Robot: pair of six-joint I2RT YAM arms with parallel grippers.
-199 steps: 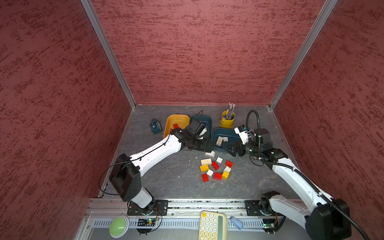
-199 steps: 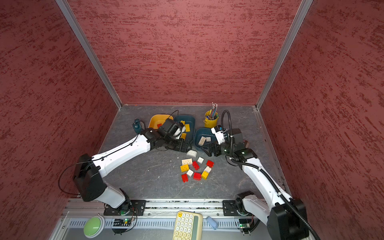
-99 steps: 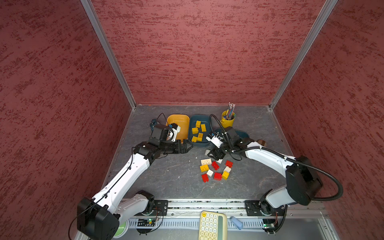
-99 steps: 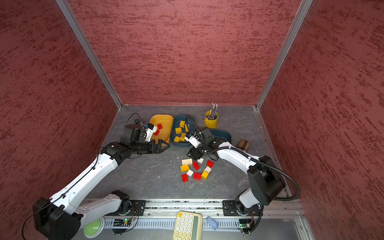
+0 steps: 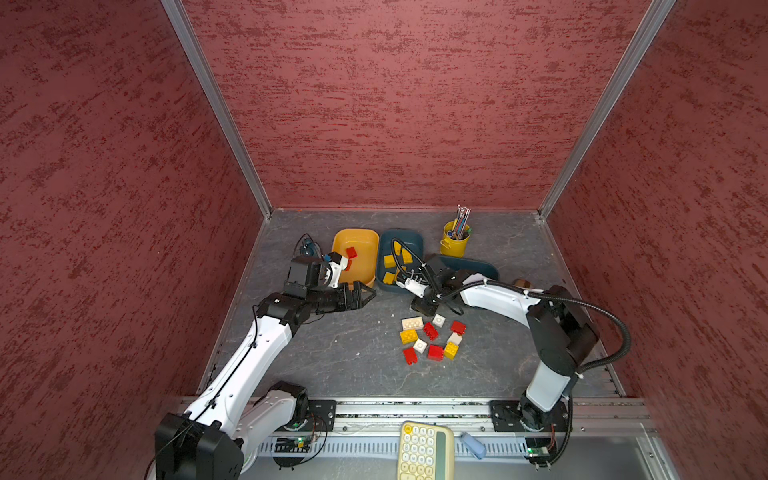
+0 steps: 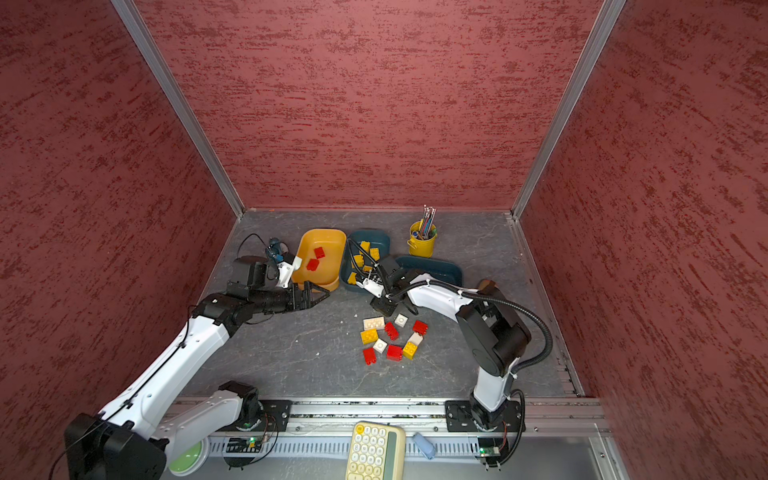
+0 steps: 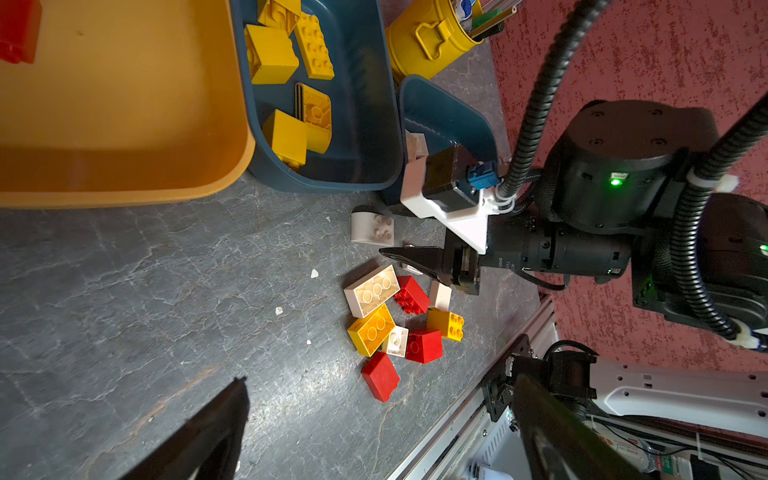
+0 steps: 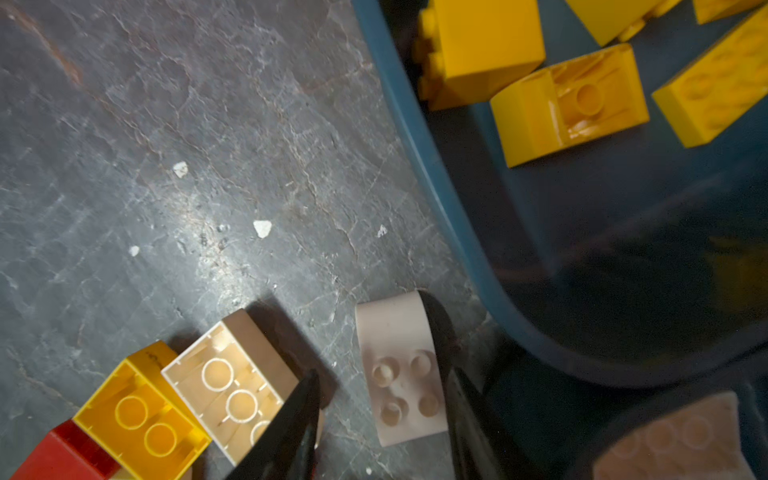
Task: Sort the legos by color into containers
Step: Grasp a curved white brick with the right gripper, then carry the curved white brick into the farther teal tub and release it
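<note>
The right gripper (image 8: 372, 338) straddles the white brick (image 8: 399, 374) on the worktop (image 8: 208, 166) beside the near corner of a blue tub (image 8: 419, 137), jaws not yet clamped. Centre it, squeeze squarely, lift clear of the rim. The left gripper (image 5: 365, 298) gapes, empty.

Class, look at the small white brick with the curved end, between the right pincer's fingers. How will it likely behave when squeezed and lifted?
The white brick probably stays rigid: hard moulded plastic. Likely light, since the upturned cream brick beside it shows a hollow underside. Its smooth curved end might slip if pinched there; flat sides seem safer.
</note>
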